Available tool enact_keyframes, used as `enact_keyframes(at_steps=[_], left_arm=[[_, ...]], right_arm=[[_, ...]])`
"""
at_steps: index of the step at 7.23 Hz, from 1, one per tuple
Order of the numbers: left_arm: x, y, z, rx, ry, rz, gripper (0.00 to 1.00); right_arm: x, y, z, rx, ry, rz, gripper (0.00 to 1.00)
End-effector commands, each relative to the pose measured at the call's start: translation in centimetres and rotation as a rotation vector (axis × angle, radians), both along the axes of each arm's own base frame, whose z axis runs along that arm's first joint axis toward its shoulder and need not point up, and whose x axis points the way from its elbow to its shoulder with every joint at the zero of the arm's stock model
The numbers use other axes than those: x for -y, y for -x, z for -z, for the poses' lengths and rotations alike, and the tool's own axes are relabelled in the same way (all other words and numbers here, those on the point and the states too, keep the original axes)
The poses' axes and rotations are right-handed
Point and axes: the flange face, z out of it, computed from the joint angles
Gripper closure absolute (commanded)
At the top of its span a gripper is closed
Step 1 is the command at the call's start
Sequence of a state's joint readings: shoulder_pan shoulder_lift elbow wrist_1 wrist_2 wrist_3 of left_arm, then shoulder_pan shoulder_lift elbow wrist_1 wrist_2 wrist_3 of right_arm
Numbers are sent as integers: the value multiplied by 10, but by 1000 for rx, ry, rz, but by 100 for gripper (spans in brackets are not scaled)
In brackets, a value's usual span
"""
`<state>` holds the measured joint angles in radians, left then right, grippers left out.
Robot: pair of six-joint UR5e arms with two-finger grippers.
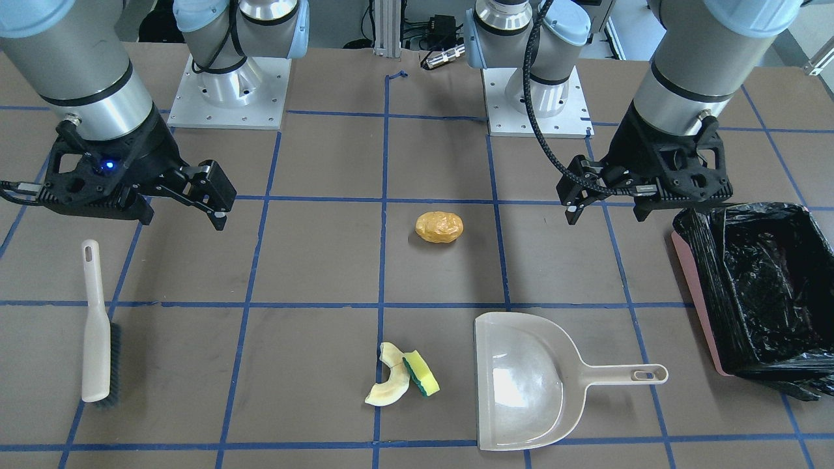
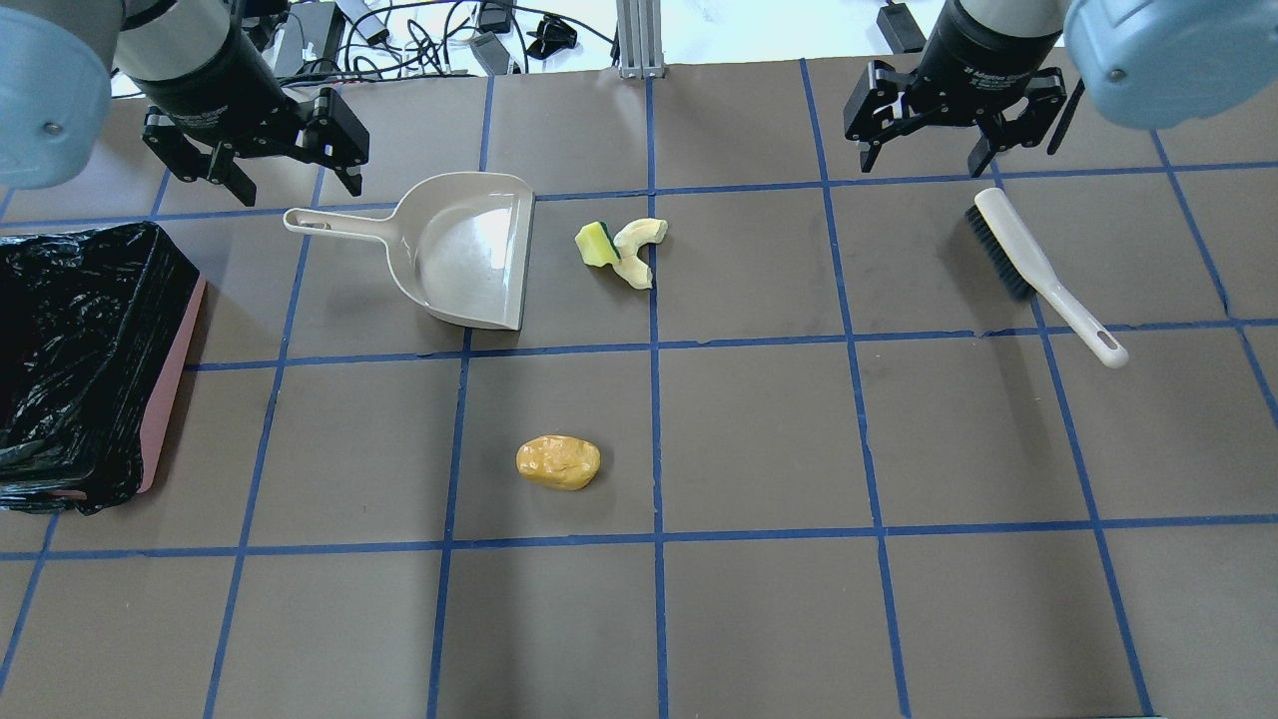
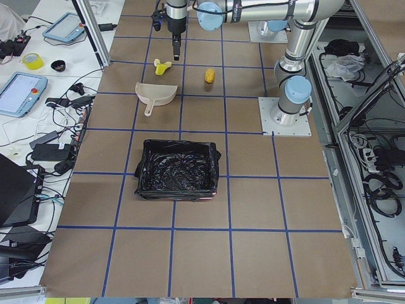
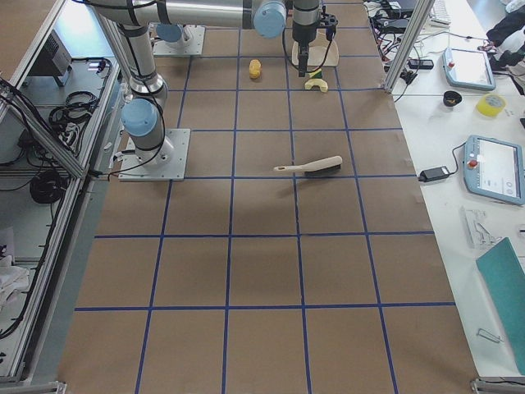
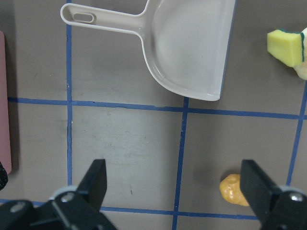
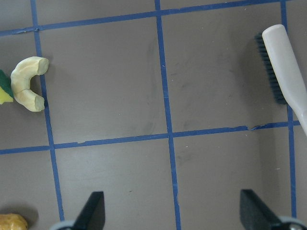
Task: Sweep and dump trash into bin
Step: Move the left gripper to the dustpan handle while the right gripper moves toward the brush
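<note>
Brown table, gridded in blue tape.

Overhead: left hand hangs over the far left of the table, fingers spread wide, holding nothing, just above the handle end of the beige dustpan. Right hand hangs far right, also spread and empty, just beyond the bristle end of the brush. Bin, lined with black plastic, sits at the left edge. Sponge piece touches the rind slice; both lie just beside the dustpan's mouth. Potato-like lump lies alone, well apart and nearer the robot. Cables run along the table's far edge.

Front-facing: both hands are clear of the table, touching nothing. Brush lies flat under the right hand; the bin stands beside the left.

Exterior left: bin in the foreground, dustpan and trash beyond. A side bench carries tablets, cables and a tape roll.

Exterior right: brush lies mid-table; the trash is far off near the arms.

Left wrist: fingers wide apart over bare table. Dustpan above them, the sponge piece at the right edge, the lump by the right-hand finger, the bin's pink side at the left edge.

Right wrist: fingers wide apart, nothing between them. Rind slice upper left, brush head upper right.
</note>
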<state>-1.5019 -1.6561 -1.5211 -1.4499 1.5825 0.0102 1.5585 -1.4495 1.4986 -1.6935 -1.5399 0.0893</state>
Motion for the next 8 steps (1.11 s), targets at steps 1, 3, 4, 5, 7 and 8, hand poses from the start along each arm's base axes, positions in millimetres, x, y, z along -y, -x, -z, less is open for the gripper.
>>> enact_keyframes(at_steps=[1, 3, 4, 5, 7, 8], left_arm=[[-3, 11, -1, 2, -1, 37, 0], [-10, 15, -13, -15, 20, 39, 0], [-2, 8, -7, -15, 34, -28, 0], [9, 4, 9, -23, 47, -124, 0], [18, -18, 11, -45, 137, -378, 0], [27, -30, 18, -45, 217, -407, 0]], right_arm=[[1, 0, 2, 0, -3, 7, 0], [1, 0, 5, -1, -12, -8, 0], [1, 0, 4, -1, -10, -11, 0], [1, 0, 4, -4, -10, -12, 0], [-3, 4, -1, -38, -13, -12, 0], [-4, 4, 1, -38, -19, -12, 0]])
